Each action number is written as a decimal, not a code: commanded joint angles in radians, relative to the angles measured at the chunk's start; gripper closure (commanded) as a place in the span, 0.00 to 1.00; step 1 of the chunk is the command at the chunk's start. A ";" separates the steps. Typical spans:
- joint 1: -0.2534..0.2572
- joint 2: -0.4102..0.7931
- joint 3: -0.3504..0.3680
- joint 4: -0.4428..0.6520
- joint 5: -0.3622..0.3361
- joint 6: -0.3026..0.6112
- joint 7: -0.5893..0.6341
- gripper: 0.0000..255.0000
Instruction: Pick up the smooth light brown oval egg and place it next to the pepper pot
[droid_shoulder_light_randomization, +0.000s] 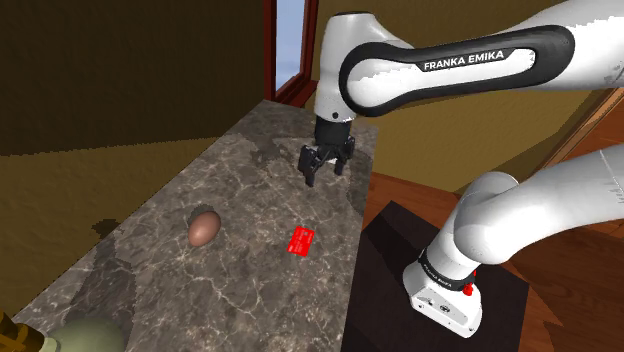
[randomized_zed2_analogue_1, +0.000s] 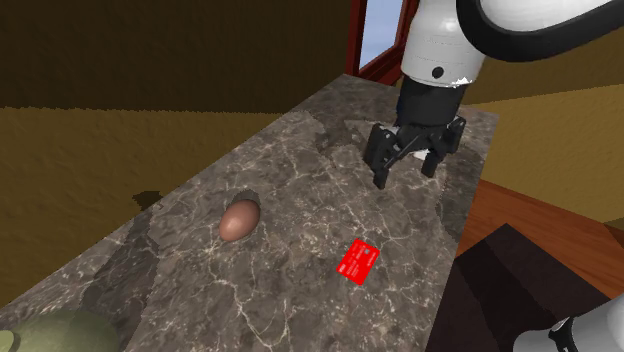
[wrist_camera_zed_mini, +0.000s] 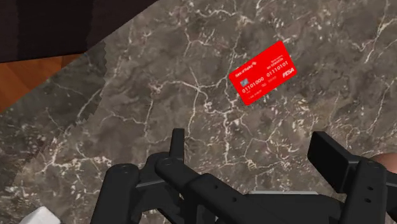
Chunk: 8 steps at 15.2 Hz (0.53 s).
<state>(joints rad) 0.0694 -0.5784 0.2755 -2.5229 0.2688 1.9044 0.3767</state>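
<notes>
Egg (droid_shoulder_light_randomization: 204, 228) first: it rests on the marble counter (droid_shoulder_light_randomization: 250, 300), brown and smooth, well apart from our gripper (droid_shoulder_light_randomization: 327, 165) and touching nothing. Our jaws stand wide open and empty, hanging above bare stone. From the jaws, the egg lies down the counter, away from the window end, and off to the side opposite our stand; a red card (droid_shoulder_light_randomization: 302, 240) lies nearer. We judge its long axis runs roughly along the counter, so we would close across its narrow middle.
</notes>
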 joint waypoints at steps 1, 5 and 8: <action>0.003 0.055 0.038 0.006 0.032 0.075 0.061 0.00; 0.002 0.171 0.110 0.041 0.073 0.207 0.180 0.00; -0.003 0.269 0.161 0.084 0.082 0.304 0.274 0.00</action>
<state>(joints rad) 0.0657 -0.3398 0.4168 -2.4470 0.3450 2.1692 0.6152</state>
